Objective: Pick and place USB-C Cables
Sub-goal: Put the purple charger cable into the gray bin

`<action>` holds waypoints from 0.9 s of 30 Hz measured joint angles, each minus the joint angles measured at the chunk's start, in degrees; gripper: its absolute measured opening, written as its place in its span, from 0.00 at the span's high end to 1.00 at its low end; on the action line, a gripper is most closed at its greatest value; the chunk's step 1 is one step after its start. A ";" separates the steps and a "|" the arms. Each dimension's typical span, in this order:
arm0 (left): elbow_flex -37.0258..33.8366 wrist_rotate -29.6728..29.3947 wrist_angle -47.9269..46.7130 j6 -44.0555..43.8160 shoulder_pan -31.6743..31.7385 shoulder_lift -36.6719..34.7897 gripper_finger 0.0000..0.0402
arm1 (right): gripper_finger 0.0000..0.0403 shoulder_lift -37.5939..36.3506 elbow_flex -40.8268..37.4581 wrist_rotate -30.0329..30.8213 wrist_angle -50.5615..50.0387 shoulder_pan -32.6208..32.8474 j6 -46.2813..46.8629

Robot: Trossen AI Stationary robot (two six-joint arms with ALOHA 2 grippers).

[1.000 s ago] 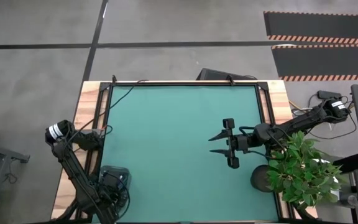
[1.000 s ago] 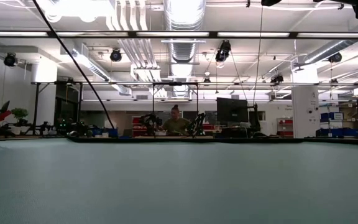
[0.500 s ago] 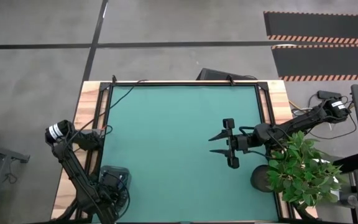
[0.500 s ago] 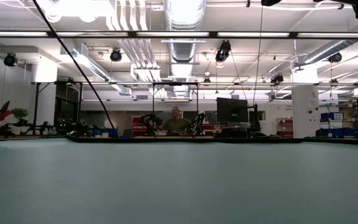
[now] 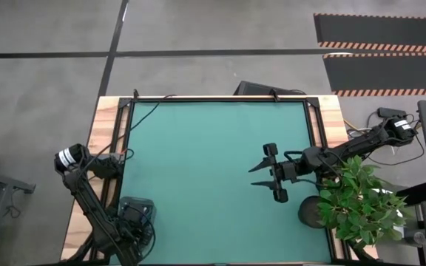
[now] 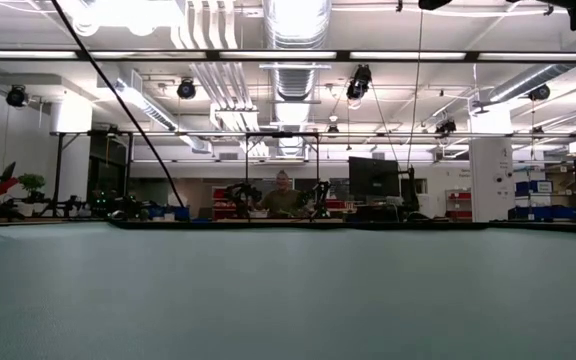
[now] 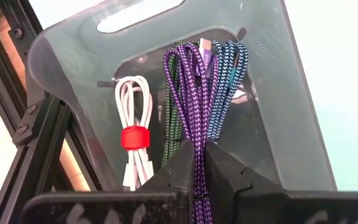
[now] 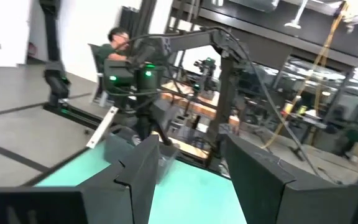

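Inside the translucent grey plastic bin [image 7: 73,56], the braided purple USB-C cable bundle [image 7: 194,93] is pinched by the clenched jaws of the left gripper [image 7: 197,168], judged light and limp, while the right gripper [image 5: 266,171] waits far off, jaws released.

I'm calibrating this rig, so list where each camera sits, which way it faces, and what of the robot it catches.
High view: overhead, facing straight down on the teal-green table mat; both arms show, the right gripper open over the mat.
Low view: at mat height, facing level into the room; only part of the right gripper shows, at the top right.
Left wrist view: faces into the translucent grey bin; the left gripper is shut on the purple braided cable.
Right wrist view: faces across the mat, past its own open fingers.
Shared: high and right wrist views both show the left arm.
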 joint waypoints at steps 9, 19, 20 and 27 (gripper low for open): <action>-0.13 -0.04 -0.15 0.14 0.02 0.14 0.97 | 0.56 -0.02 0.00 2.79 -0.31 -0.13 3.25; -0.41 -0.04 -0.13 0.03 0.26 0.12 0.97 | 0.56 -0.19 0.00 6.18 6.94 -0.15 2.79; -0.50 -0.04 -0.11 0.02 0.28 0.11 0.97 | 0.56 -0.22 0.00 7.05 8.41 -0.15 1.90; -0.90 -0.04 -0.06 0.01 0.38 0.11 0.97 | 0.56 -0.15 0.00 22.72 10.56 -1.05 -4.10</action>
